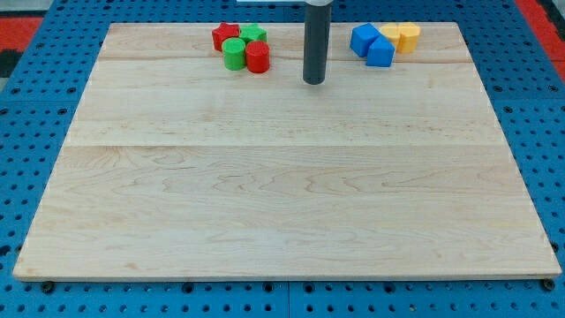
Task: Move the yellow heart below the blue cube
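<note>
My tip (314,81) rests on the board near the view's top centre, between two clusters of blocks. To its right is a blue cluster: one blue cube (363,38) and a blue triangular block just below and right of it. Two yellow blocks touch them on the right: a yellow block (389,33) right against the blue ones and a yellow one (408,36) at the far right; which is the heart I cannot tell for sure. The tip is about 60 pixels left of the blue cube and touches no block.
To the tip's left is a tight group: a red star (226,35), a green star (253,34), a green cylinder (234,55) and a red cylinder (257,57). The wooden board (282,194) lies on a blue pegboard.
</note>
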Controlling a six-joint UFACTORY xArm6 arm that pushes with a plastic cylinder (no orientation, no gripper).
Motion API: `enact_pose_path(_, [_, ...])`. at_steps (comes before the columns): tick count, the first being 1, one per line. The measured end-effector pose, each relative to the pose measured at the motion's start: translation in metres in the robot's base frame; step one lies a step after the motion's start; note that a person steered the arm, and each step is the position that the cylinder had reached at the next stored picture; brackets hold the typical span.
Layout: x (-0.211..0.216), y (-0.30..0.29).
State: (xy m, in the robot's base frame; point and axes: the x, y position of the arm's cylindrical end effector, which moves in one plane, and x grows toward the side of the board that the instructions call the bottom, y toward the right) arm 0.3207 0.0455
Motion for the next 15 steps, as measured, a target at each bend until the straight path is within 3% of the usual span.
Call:
enact_pose_path(2, [0.0, 0.0])
enact_pose_path(5, [-0.01, 0.118])
enact_pose_path(7, [-0.052, 0.224])
enact_pose_path(8, [-0.102, 0.25])
enact_pose_path(9, [-0.111, 0.223])
enact_pose_path(11, [-0.109, 0.105])
enact_pose_path(13, [-0.099, 0.054])
enact_pose_path(15, [-0.054, 0.001])
